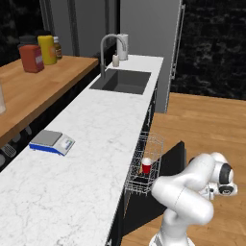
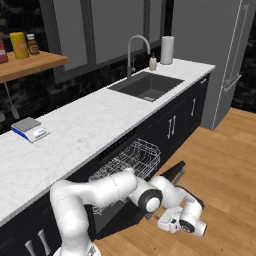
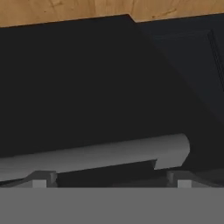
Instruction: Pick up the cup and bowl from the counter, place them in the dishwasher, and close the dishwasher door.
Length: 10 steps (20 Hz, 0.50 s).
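Two-finger gripper (image 3: 109, 177) sits low against the flat dark dishwasher door (image 3: 78, 83), its grey tips either side of the door's grey bar handle (image 3: 100, 155); how wide the jaws stand cannot be told. Handle's long axis runs across the hand view. Door hangs partly lowered beside the pulled-out silver wire rack (image 1: 146, 163). Small red tapered cup (image 1: 146, 166) stands upright in the rack, mouth up

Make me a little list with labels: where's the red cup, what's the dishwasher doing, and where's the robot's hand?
cup: standing in the pulled-out wire rack
dishwasher door: open, hanging partway down
hand: low, near the floor, by the open door's outer edge
hand view: grey bar handle on the dark door panel, close up
counter: blue and grey kitchen scale on it
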### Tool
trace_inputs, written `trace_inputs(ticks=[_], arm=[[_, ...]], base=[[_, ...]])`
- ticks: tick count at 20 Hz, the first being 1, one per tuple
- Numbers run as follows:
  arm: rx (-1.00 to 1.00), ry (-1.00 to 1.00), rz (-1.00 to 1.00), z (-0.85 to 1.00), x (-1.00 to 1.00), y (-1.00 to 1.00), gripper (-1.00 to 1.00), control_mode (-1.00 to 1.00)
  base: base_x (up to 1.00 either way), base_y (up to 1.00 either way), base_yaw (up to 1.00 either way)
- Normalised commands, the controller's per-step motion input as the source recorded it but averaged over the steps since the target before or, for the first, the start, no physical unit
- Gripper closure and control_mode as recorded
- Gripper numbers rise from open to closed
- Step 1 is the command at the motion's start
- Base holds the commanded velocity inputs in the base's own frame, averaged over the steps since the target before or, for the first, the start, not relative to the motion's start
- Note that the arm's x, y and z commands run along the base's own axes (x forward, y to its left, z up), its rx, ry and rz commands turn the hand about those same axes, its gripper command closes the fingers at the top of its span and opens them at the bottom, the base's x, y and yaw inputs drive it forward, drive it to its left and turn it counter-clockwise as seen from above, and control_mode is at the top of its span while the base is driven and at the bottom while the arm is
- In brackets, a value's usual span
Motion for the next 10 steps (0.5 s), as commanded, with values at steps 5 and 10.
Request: trace_inputs(ticks=[5, 10], arm=[[0.18, 0.00, 0.00, 0.00, 0.36, 0.92, -1.00, -1.00], [0.14, 0.00, 0.00, 0.05, 0.24, 1.00, -1.00, -1.00]], base=[[0.00, 0.00, 0.00], [0.00, 0.00, 0.00]])
